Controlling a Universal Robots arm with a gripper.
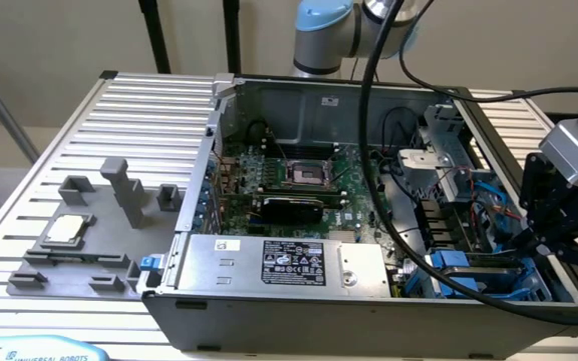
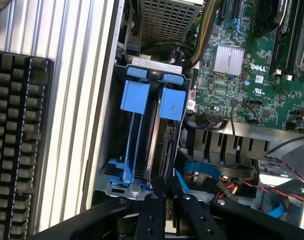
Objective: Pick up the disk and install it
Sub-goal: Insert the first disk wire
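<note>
Claw (image 2: 166, 200) down at the drive cage (image 2: 107, 165), fingers (image 2: 153, 212) nearly together, pinching the near edge of the disk (image 2: 162, 145). Disk seated on edge in the cage slot nearer the motherboard (image 2: 252, 75), blue carrier tab (image 2: 172, 102) at its far end. Claw directly at the disk's near end, touching.

Exterior view: claw body (image 1: 555, 226) black, over the case corner at that view's right, cage (image 1: 490, 274) with blue parts under it. Disk itself hard to pick out there. Open case (image 1: 319, 316) on slatted surface (image 1: 88, 135), PSU (image 1: 289, 263) with black label along the near side, CPU socket (image 1: 306, 174) mid-board. Grey fixture (image 1: 98, 226) on the surface at that view's left, carrying one small square chip (image 1: 68, 228). Arm base (image 1: 324, 34) behind the case.

Wrist view adds: keyboard (image 2: 16, 145) lying beside the case on the surface (image 2: 76, 100), one silver heatsink (image 2: 228, 59) on the board, blue flat cables (image 2: 212, 172) and red wires (image 2: 277, 187) near the claw.

Count: two blue carrier tabs side by side in the cage, second tab (image 2: 134, 95) on the keyboard side. One disk clearly seen; whether the second carrier holds a drive, cannot tell. One claw, one keyboard, one PSU, one chip.
</note>
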